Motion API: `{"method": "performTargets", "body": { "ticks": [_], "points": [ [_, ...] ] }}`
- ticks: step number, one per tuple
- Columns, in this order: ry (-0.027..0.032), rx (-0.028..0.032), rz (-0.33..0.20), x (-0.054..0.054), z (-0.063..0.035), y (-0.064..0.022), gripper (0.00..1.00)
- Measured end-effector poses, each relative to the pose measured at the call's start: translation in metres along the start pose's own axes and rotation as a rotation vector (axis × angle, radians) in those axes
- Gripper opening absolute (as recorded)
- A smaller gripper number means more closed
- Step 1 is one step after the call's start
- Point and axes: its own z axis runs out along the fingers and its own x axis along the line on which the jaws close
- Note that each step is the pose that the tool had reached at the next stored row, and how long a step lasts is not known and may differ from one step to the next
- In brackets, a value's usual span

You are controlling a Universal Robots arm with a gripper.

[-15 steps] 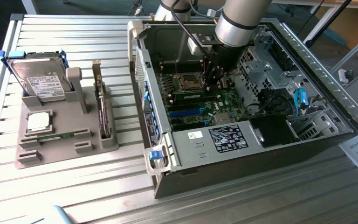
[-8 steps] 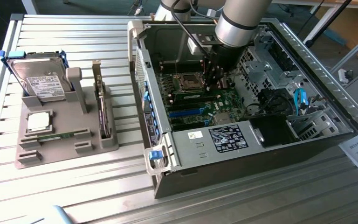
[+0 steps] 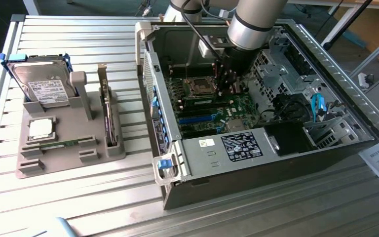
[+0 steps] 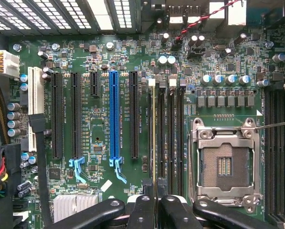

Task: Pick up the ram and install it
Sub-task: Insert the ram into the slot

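**The ram [image 4: 154, 138], held edge-on in the gripper [image 4: 155, 199], is lined up with a memory slot.**

The jaws are nearly closed and pinch the thin stick between them. It runs along the outermost of the memory slots [image 4: 171, 138], beside the empty processor socket [image 4: 226, 164]; I cannot tell whether it is seated. In the exterior view the gripper reaches down into the computer case [image 3: 176, 163], with the socket at its 9 o'clock. The grey parts tray [image 3: 94, 153] lies at the case's 9 o'clock. I judge the stick to be light, stiff and brittle. It is best gripped on its bare long edge, clear of the chips and contacts, and it would bear force only straight along its plane.
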Motion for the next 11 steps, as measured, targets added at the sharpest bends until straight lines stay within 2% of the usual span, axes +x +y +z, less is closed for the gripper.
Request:
{"method": "performTargets", "body": {
  "ticks": [11],
  "points": [
    [-0.0002, 0.0001, 0.000, -0.0010, 0.0017, 0.0000, 0.12]
  ]
}}
